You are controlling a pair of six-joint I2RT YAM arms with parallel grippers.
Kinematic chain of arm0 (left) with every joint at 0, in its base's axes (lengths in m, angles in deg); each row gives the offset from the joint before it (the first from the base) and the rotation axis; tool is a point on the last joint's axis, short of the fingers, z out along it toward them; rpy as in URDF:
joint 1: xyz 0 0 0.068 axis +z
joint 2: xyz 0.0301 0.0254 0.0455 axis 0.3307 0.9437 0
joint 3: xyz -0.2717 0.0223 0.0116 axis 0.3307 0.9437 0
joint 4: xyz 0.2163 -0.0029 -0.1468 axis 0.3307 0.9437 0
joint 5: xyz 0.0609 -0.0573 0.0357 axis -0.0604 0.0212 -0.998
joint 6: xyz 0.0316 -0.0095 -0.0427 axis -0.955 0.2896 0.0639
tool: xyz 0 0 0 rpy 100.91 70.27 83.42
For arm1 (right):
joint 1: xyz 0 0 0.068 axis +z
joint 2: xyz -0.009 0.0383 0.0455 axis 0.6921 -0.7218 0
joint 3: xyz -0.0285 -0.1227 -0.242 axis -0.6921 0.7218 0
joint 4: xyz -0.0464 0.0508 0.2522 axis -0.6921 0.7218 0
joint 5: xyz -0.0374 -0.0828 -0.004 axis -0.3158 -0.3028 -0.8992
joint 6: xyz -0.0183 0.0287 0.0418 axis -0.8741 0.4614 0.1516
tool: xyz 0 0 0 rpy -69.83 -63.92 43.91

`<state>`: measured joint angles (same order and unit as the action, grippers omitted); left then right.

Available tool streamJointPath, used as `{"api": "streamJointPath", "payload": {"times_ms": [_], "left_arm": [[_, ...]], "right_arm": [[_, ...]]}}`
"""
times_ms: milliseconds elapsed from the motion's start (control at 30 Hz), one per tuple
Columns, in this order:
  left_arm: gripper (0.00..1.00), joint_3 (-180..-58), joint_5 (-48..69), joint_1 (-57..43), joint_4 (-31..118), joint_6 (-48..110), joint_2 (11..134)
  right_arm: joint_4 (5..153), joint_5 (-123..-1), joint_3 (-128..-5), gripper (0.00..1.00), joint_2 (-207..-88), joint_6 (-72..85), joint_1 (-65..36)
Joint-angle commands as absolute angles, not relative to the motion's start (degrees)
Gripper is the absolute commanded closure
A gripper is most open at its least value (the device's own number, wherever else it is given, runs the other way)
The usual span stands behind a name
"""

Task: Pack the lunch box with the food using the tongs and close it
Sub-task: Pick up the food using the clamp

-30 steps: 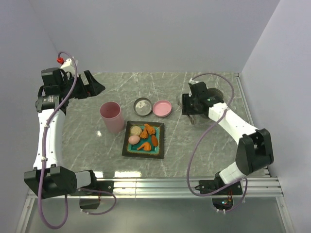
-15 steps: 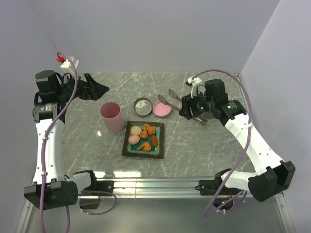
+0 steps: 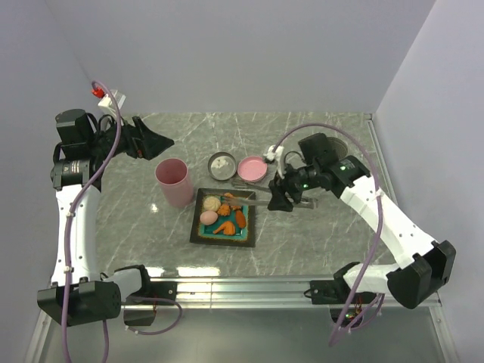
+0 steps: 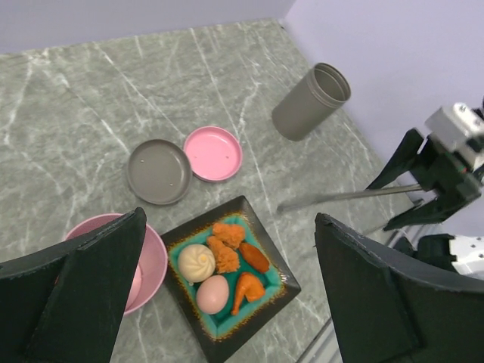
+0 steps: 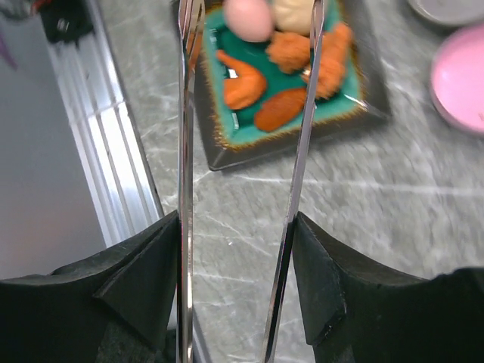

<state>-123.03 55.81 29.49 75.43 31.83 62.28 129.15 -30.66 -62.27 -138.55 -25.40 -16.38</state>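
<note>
The right gripper grips the tongs, tips maybe over the food. The left gripper is wide open near the tabletop's far left corner.

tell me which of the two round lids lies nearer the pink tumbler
The grey lid. It lies between the pink tumbler and the pink lid, so the pink one is farther off.
</note>
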Motion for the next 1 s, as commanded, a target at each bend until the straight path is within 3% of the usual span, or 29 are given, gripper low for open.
{"api": "streamJointPath", "payload": {"times_ms": [0, 400, 967], "left_arm": [[0.00, -122.9, 59.7, 29.7, 73.8, 32.5, 62.6], [0.01, -123.1, 61.2, 29.8, 74.3, 32.1, 61.7], [0.01, -120.8, 62.0, 29.7, 73.8, 31.9, 60.4]], "right_arm": [[127.1, -33.4, -64.7, 0.36, -138.8, -29.9, -10.9], [121.4, -49.0, -65.6, 0.40, -147.7, -39.7, 4.4], [117.4, -53.6, -67.1, 0.43, -157.2, -42.6, 7.3]]}}
